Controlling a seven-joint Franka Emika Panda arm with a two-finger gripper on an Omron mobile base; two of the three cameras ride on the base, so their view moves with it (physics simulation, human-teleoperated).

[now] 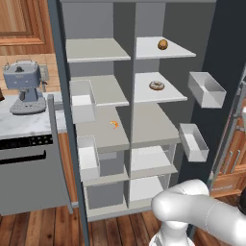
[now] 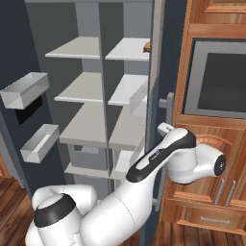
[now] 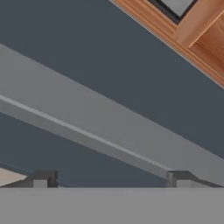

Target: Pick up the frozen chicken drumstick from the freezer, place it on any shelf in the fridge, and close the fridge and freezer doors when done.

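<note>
The dark slate side-by-side unit stands with both doors swung open, exposing two grey-lined columns of shelves. The freezer (image 1: 96,110) is the left column in the left base view, and the fridge compartment (image 1: 156,105) is the right column. The freezer door (image 1: 60,96) is seen edge-on at the left, with a long pale handle (image 1: 52,129) and white bins on its inner face. The fridge door (image 1: 223,72) opens to the right and carries two clear door bins (image 1: 206,89). In the right base view the white arm (image 2: 158,161) reaches up from the base to the outer side of the fridge door (image 2: 166,72), beside the wooden cabinet housing a built-in oven (image 2: 216,81). The claw (image 3: 109,179) sits close against the dark door face with the pale grey handle bar (image 3: 109,127) crossing just ahead of it; the fingertips (image 3: 41,178) stand wide apart and hold nothing. The frozen chicken drumstick (image 1: 163,44) lies on the top shelf (image 1: 163,49) of the fridge compartment. A pale-iced doughnut (image 1: 156,86) rests on the fridge shelf below. A tiny orange curled piece (image 1: 114,124) lies on a freezer shelf. A coffee machine (image 1: 24,86) stands on the counter (image 1: 24,122) left of the unit.
</note>
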